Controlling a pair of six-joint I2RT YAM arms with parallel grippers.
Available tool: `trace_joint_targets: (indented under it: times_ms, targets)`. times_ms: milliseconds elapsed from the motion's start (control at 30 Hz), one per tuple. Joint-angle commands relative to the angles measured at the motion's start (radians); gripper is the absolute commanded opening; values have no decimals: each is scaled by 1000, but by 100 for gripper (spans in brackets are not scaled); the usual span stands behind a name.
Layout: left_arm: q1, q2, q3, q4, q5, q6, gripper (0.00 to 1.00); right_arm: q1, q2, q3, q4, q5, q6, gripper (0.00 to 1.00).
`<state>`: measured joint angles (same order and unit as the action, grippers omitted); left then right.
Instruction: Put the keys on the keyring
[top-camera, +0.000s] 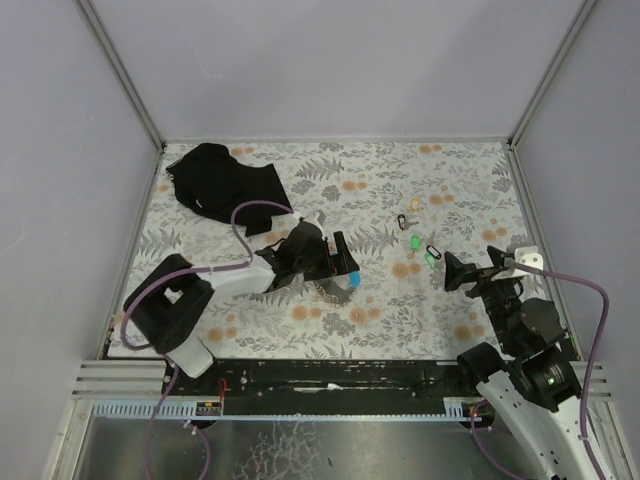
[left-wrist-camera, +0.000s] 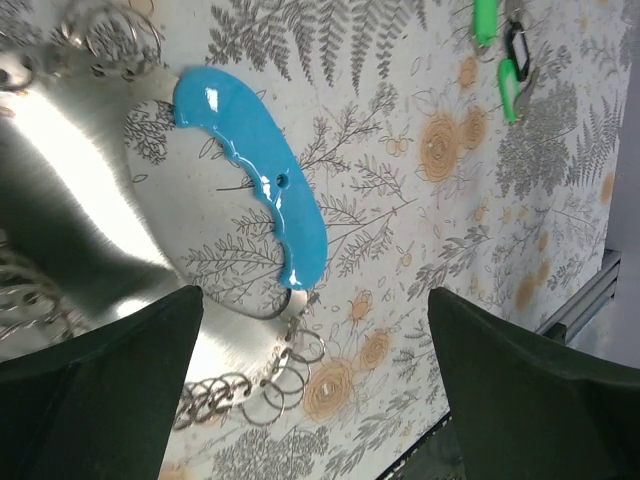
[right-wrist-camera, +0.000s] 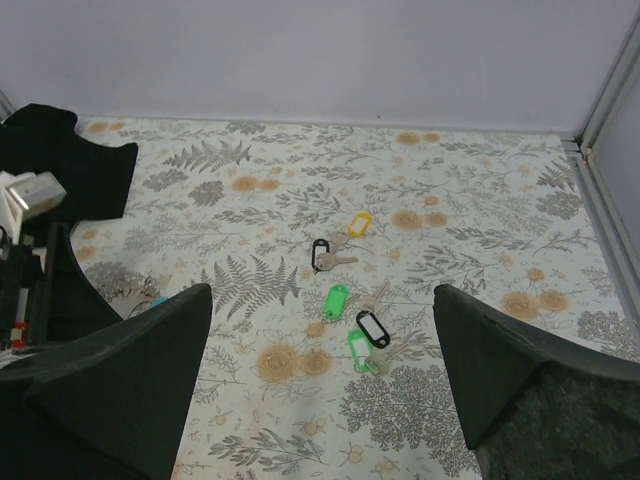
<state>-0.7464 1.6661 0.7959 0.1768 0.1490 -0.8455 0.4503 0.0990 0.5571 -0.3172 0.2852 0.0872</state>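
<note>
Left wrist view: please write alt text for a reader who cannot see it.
A glossy light-blue curved plastic keyring grip is fixed on a shiny round metal hoop on the floral table, beyond the open dark fingers of the left gripper. Small green-tagged keys lie apart at the top right.

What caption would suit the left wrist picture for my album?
Left pincer, open, frames the blue keyring on the floral table; green keys lie apart.

I get top cam looking down over the whole tabletop (top-camera: 470, 190); left wrist close above keyring (left-wrist-camera: 255, 190); right wrist farther, low-angled; both wrists share keys (right-wrist-camera: 337, 298).
</note>
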Motion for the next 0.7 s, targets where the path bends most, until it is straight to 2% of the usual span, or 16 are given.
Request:
trace_joint_targets:
  times_ms: [0,67,233,367,567,667]
  targets:
    - [3,-145,-8,-128,-131,105,95,-8,100,96,-3,-62,21,99]
    - [8,-195,-32,-154,-154,131,96,-7,167,131,-29,-89,35,99]
    - [35,-294,-93,-183,-183,171,98,-7,341,162,-49,-274,81,99]
    - [80,-357,-152,-174,-172,178,100,-8,415,118,33,-382,141,99]
    - [140,-403,-228,-126,-126,184,100,-7,627,109,81,-581,93,99]
    - [151,-385,-244,-93,-98,189,100,-8,728,67,166,-692,97,99]
